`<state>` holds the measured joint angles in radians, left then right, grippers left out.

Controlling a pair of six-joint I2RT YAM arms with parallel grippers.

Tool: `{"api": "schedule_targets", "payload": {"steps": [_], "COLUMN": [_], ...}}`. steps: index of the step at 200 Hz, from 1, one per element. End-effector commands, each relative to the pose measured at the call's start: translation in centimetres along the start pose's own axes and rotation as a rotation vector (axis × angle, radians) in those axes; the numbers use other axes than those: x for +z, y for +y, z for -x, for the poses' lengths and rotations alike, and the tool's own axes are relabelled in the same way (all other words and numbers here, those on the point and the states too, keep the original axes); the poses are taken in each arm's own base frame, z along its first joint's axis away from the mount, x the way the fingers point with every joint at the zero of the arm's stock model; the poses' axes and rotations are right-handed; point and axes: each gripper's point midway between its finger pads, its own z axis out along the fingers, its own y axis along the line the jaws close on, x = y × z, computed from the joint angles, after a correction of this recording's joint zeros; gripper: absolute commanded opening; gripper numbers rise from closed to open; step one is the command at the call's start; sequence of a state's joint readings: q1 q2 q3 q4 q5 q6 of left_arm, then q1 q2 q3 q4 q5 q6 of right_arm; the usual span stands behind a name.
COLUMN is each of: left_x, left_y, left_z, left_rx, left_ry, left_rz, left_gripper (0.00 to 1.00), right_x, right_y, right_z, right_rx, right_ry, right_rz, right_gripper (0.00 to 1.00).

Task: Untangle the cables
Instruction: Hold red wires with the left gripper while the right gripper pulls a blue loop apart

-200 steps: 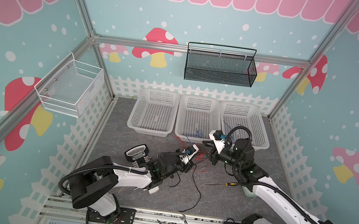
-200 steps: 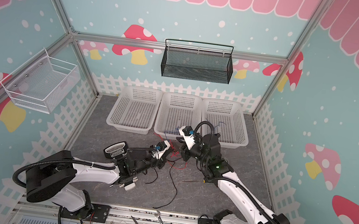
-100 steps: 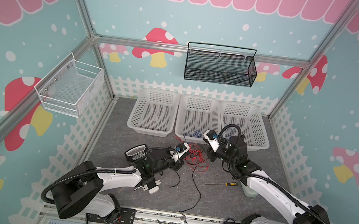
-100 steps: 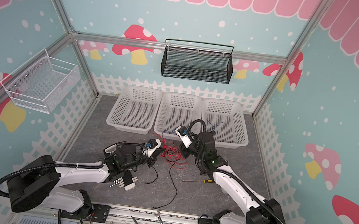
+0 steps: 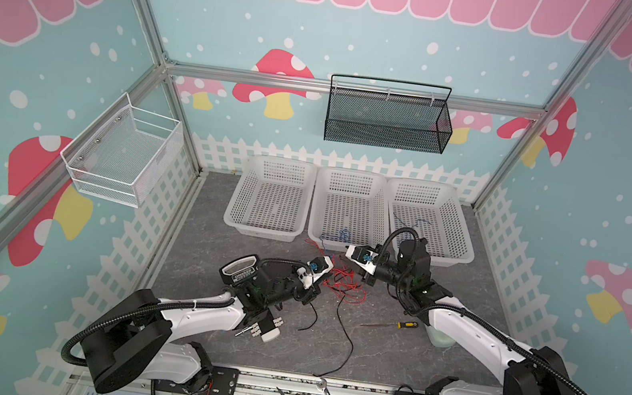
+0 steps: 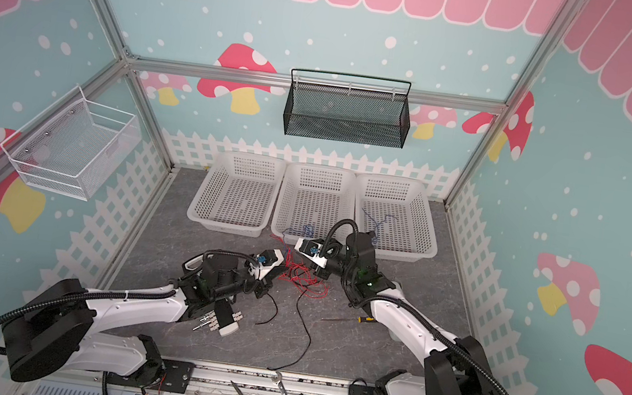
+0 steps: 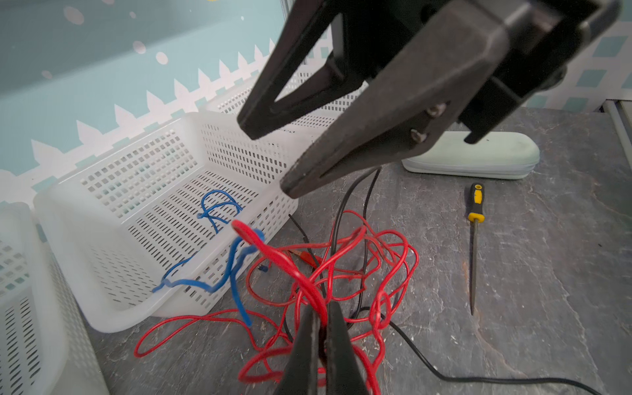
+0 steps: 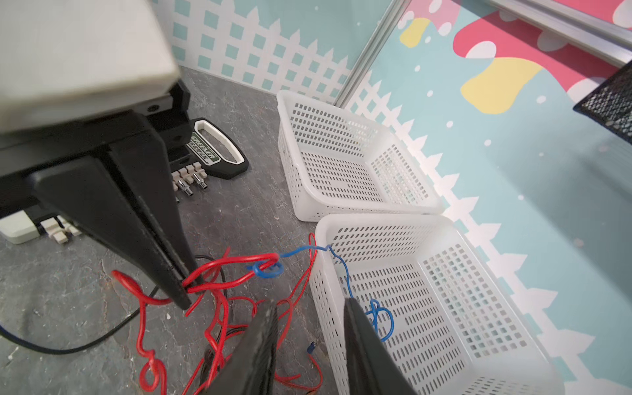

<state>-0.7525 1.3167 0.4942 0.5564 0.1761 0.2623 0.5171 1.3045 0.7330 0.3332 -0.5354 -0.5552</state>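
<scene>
A tangle of thin red cable (image 5: 344, 285) lies on the grey floor in front of the middle basket, in both top views. My left gripper (image 7: 319, 316) is shut on a red strand and holds it up as a loop (image 7: 273, 256). A blue cable (image 7: 236, 254) hooks through that loop and runs over the rim into the middle basket (image 7: 113, 307). A black cable (image 5: 345, 337) trails from the tangle toward the front rail. My right gripper (image 8: 309, 304) hangs open just above the tangle beside the basket wall, holding nothing. Another blue cable (image 5: 415, 223) lies in the right basket.
Three white baskets (image 5: 265, 233) stand in a row at the back. A yellow-and-black screwdriver (image 5: 399, 325) and a pale green case (image 7: 472, 157) lie right of the tangle. A black Greener tool (image 8: 219, 147) and a white bit holder (image 5: 266, 328) lie by the left arm.
My right gripper has moved left and down, closer to the tangle and the left gripper. The left arm has drawn back slightly to the left, still holding the red strand.
</scene>
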Motion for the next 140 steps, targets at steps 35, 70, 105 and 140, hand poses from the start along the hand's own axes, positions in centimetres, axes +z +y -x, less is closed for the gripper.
{"api": "schedule_targets", "payload": {"steps": [35,70,105,140], "left_x": [-0.4,-0.6,-1.0,-1.3], "left_y": [0.1,-0.2,-0.5,-0.5], "left_z": [2.9,3.9,3.6,3.3], "left_rx": [0.03,0.027,0.012,0.005], "left_ry": [-0.074,-0.094,-0.083,-0.073], "left_rz": [-0.027,-0.055,-0.065,-0.06], "left_gripper": [0.0,0.0,0.0,0.0], "right_x": [1.0,1.9,2.4,2.4], "right_y": [1.5,1.7,1.0,0.5], "right_z": [-0.6,-0.2,0.3,0.8], "right_rx": [-0.128,-0.132,-0.144,-0.157], "right_ry": [0.007,-0.006,-0.017,-0.024], "right_rz": [0.09,0.11,0.085,0.069], "right_gripper": [0.27,0.27,0.29,0.29]}}
